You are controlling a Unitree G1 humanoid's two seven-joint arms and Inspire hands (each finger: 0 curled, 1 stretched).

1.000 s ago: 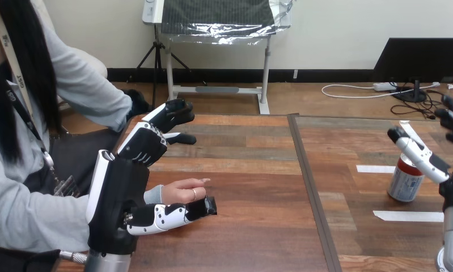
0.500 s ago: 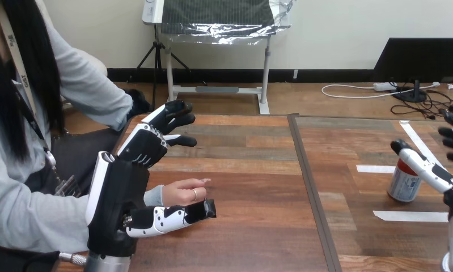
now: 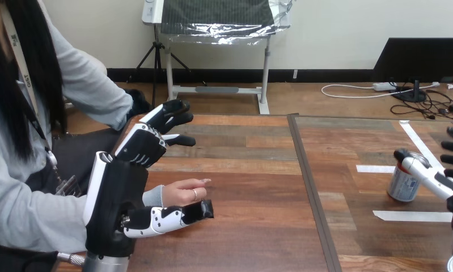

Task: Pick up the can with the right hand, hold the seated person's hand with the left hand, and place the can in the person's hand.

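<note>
Can [image 3: 402, 184] standing upright at table's [image 3: 258, 187] three o'clock; right hand [image 3: 434, 177] hanging spread, thumb at its rim. Wrapping fingers squarely round the body is advisable. Left hand [image 3: 113, 198] held open in the air above the table, nine o'clock.

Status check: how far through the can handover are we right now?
Nothing is finished. The can stands on the table, not lifted; the right robot hand is open at it, thumb across its top. The left robot hand is open in the air above the table, fingers not curled round the person's hand. Left: close both grasps, lift the can, place it in that hand.
</note>
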